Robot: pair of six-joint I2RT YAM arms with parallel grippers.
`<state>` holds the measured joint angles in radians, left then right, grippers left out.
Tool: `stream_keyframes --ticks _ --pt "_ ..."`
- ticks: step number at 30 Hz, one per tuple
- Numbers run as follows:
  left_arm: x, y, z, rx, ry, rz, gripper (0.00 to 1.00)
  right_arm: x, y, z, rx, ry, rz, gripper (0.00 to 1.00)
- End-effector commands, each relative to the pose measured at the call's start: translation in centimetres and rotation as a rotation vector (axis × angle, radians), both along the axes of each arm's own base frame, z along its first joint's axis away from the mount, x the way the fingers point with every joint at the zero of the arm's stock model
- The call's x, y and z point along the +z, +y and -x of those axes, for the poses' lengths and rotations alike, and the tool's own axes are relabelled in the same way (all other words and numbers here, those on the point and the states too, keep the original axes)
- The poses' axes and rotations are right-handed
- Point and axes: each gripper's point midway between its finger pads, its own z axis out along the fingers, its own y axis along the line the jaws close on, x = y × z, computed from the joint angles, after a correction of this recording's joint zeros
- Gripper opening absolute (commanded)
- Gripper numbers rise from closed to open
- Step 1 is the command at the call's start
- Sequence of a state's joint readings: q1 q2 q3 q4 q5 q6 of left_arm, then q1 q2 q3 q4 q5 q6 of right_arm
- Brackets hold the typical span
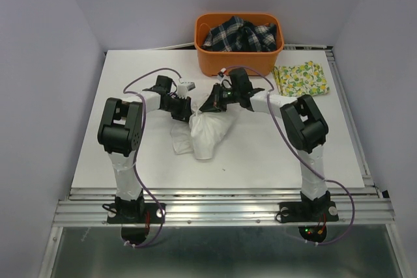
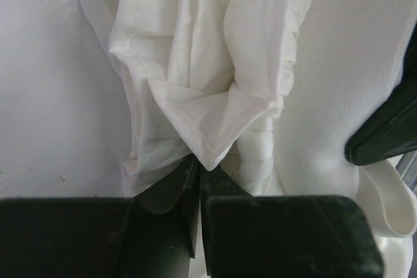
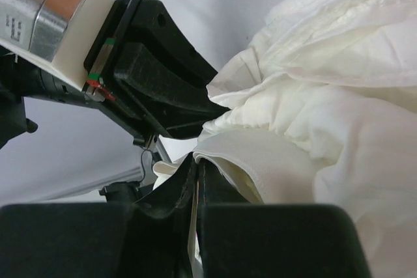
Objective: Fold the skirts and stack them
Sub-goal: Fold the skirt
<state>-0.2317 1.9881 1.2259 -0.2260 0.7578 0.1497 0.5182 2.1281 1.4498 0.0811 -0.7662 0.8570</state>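
Top view:
- Tips of left claw [image 1: 188, 114] and right claw [image 1: 207, 107] are too small to make out where they meet the white skirt [image 1: 207, 135].
- The skirt is bunched, its outline lost in its own folds; the worktop [image 1: 260, 161] under it is hidden.
- Basket [image 1: 238, 63]: floor covered by plaid cloth [image 1: 240, 36], near wall partly behind the right arm.
- Lemon skirt [image 1: 301, 78]: lower layers hidden under the top one.

Left wrist:
- White skirt runs off the top and right edges.
- Its pinched corner vanishes between the fingers [image 2: 171, 190].
- Dark part [image 2: 388, 128] is cut by the right edge; can't tell what it is.

Right wrist:
- Skirt is cut off at the top and right.
- Left claw's tips are buried behind a fold; its body is clipped by the left edge.
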Motion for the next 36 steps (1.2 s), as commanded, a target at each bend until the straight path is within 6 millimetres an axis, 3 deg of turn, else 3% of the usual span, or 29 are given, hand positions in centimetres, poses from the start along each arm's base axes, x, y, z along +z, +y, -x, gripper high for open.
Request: stream_keyframes --ticks 1,4,8,12,14,16,18,20,23,27,31,34,36 --pt "-2.1 1.0 0.4 -0.011 0.022 -0.056 0.16 1.8 1.8 -2.1 0.0 -0.086 -0.042 0.01" --pt "-2.3 1.0 0.5 -0.011 0.025 -0.053 0.15 -1.1 2.4 -2.2 0.011 -0.048 -0.016 0.01" --pt "-2.8 1.1 0.9 -0.009 0.038 -0.055 0.15 -3.2 3.2 -2.4 0.03 -0.041 -0.011 0.01" --pt "-2.1 1.5 0.9 0.004 0.034 -0.046 0.18 -6.9 2.7 -2.5 0.022 -0.05 0.048 0.01" --pt "-0.7 2.4 0.2 0.039 0.008 -0.046 0.22 -9.0 2.3 -1.8 0.026 -0.014 0.073 0.09" --pt "0.6 4.0 -0.7 0.096 -0.013 -0.046 0.28 -10.1 1.9 -1.2 0.031 0.011 0.085 0.25" --pt "2.6 5.1 -1.3 0.129 -0.054 -0.04 0.29 -10.6 1.8 -1.0 0.033 0.016 0.091 0.34" --pt "4.8 6.5 -1.9 0.156 -0.108 -0.044 0.3 -10.8 1.7 -0.8 0.032 0.02 0.093 0.5" --pt "7.0 8.0 -2.3 0.162 -0.172 -0.055 0.3 -10.4 1.8 -0.8 0.039 0.014 0.079 0.61" --pt "9.5 8.7 -2.2 0.162 -0.229 -0.028 0.29 -8.6 2.2 -0.7 0.038 0.023 0.038 0.66" --pt "11.3 7.7 -1.2 0.139 -0.253 0.045 0.29 -3.7 3.0 -0.5 0.066 -0.021 -0.076 0.63" --pt "12.6 6.7 -1.0 0.142 -0.259 0.118 0.27 1.9 3.4 -0.4 0.094 -0.106 -0.175 0.49" --pt "12.9 6.4 -1.1 0.15 -0.253 0.144 0.27 3.9 3.5 -0.1 0.106 -0.116 -0.214 0.42"
